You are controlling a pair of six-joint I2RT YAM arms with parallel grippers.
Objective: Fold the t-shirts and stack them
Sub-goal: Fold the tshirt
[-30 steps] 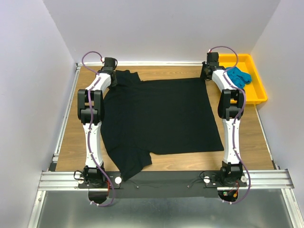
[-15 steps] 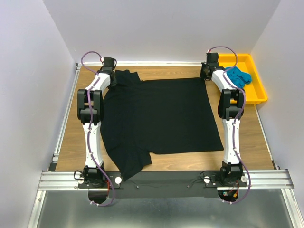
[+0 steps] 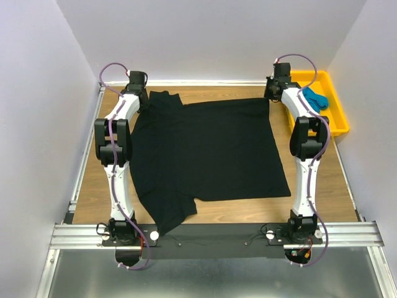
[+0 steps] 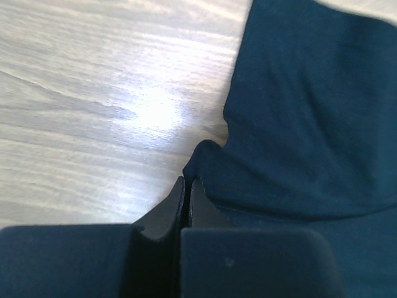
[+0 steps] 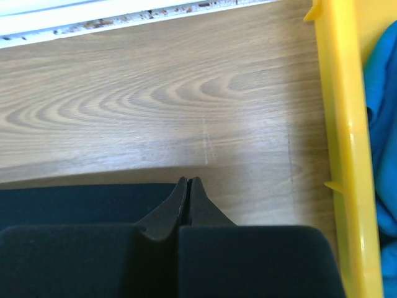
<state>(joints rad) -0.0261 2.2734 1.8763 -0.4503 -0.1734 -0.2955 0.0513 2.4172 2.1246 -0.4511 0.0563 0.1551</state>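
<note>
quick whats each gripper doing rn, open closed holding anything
left gripper: closed, pinching the edge of the black t-shirt.
right gripper: closed at the black t-shirt's far corner; whether cloth is caught cannot be told.

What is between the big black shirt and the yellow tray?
Only bare wooden table, next to the shut right gripper. The right wrist view shows it best: black shirt on the left, yellow tray on the right.
</note>
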